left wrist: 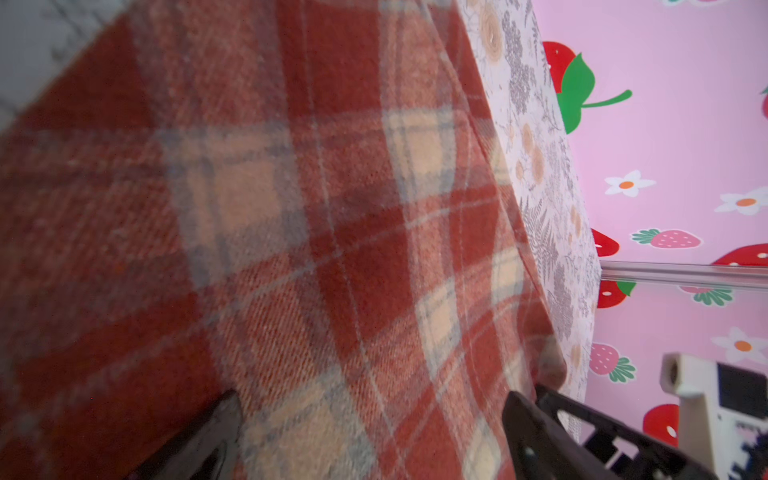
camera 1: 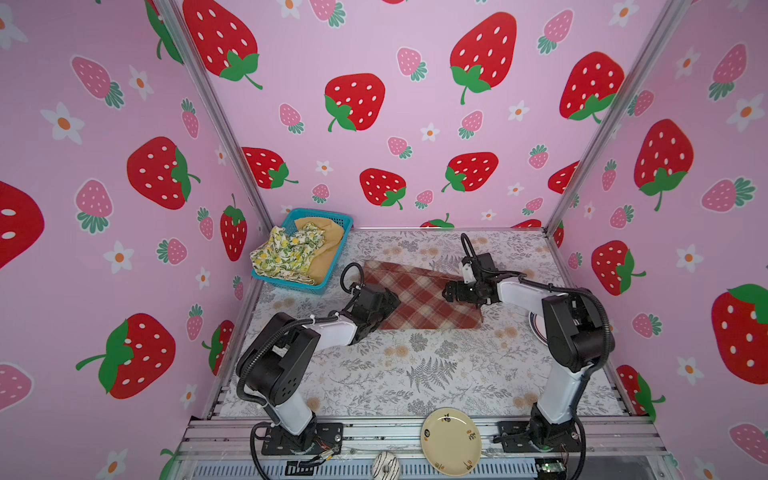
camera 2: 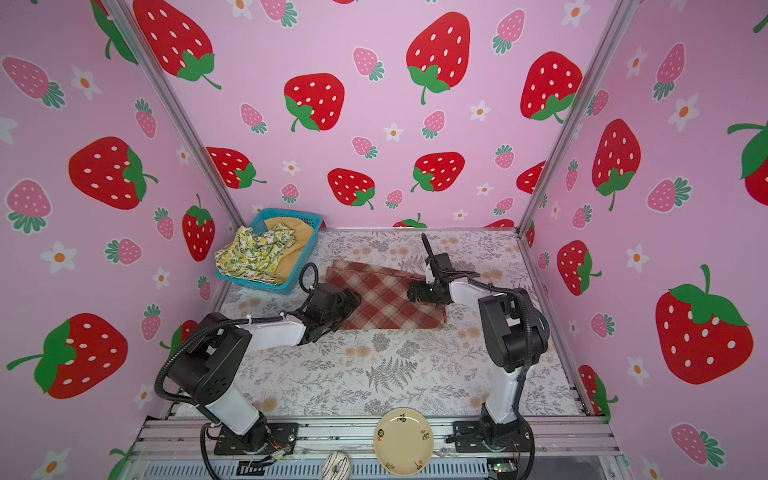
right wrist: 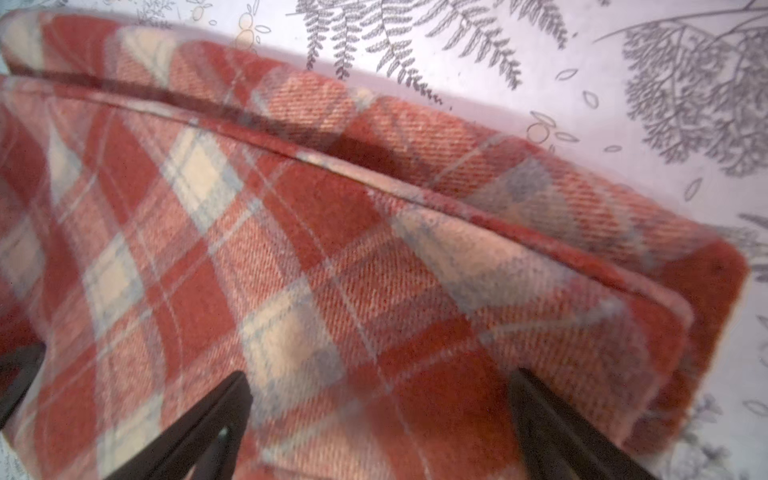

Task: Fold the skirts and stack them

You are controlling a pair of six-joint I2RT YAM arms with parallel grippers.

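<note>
In both top views the plaid skirt (camera 1: 419,299) (camera 2: 382,299) lies flat and apparently already folded over once on the middle of the surface (camera 1: 415,374). The lemon skirt (camera 1: 286,253) and mustard skirt (camera 1: 328,245) sit heaped in the basket (camera 1: 328,216) at the far left. The left gripper (camera 1: 388,305) reaches in low over the skirt's left edge. The right gripper (camera 1: 449,291) is over its right part, with that forearm running nearly level from the right.

In the left wrist view the left gripper (left wrist: 372,399) has its jaws wide apart just above the plaid, with nothing between them.

In the right wrist view the right gripper (right wrist: 382,374) is likewise wide and empty above the cloth. Here the upper layer's hem lies a little short of the lower layer, near a rounded corner.

The step in hand looks like the next fold. To do it well, each gripper should drop to its own edge and pinch both layers together. The two should then lift evenly and carry the cloth across without dragging the bottom layer. That keeps the offset hems from creeping further apart.
</note>
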